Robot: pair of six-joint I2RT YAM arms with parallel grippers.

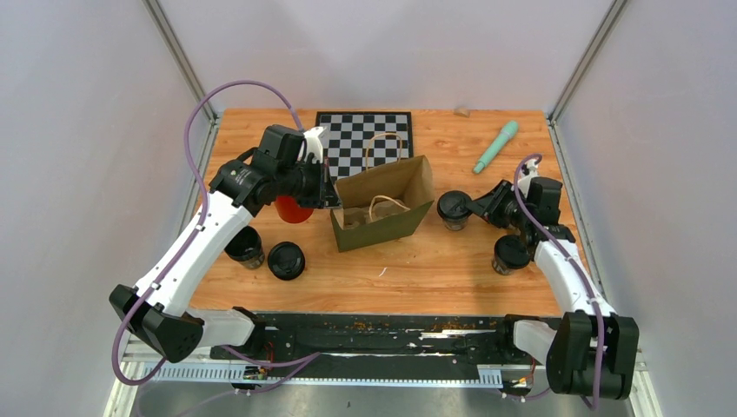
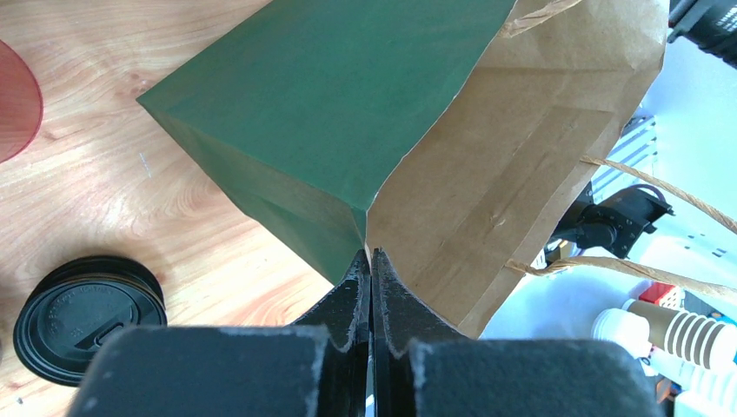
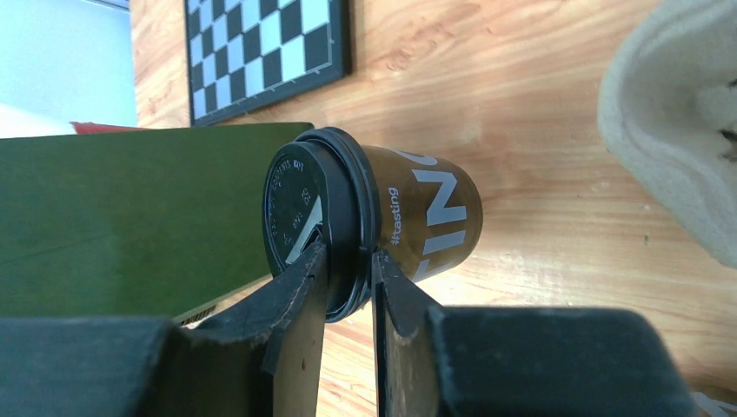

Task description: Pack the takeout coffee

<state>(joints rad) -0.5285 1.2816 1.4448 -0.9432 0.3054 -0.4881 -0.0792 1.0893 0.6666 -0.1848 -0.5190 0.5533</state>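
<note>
Claw on the right arm, the right claw (image 3: 348, 256), is clenched across the black lid rim of the held cup (image 3: 417, 217), one finger on the lid face and one behind the rim. That cup reads upright in the overhead view, just beside the right end of the paper bag (image 1: 382, 208); whether its base has left the counter (image 1: 452, 278) cannot be told. The left claw (image 2: 371, 265) is pinched flat on the bag's left corner edge, where the green outer face meets the brown lining, jaws closed with only paper between them. The bag stands open-topped, mouth tilted toward the back, with the twine handles loose. No cup shows inside it from overhead, though the bottom is partly hidden. Three coffees sit out on the counter: the spare cup (image 1: 511, 254) close to the right forearm, the lidded cup (image 1: 286, 260) and the further cup (image 1: 246, 246) near the left forearm, all well apart from the bag mouth. The red cup (image 1: 294, 210) stands beneath the left wrist and the chessboard (image 1: 365, 143) lies behind the bag. Judgement: early stage, first cup gripped but not yet loaded, so all four remain to pack. Pose: the left arm reaches forward and inward, elbow raised, wrist turned to hold the bag edge from the side. The right arm is folded short, wrist low and level, pointing left at the cup.
</note>
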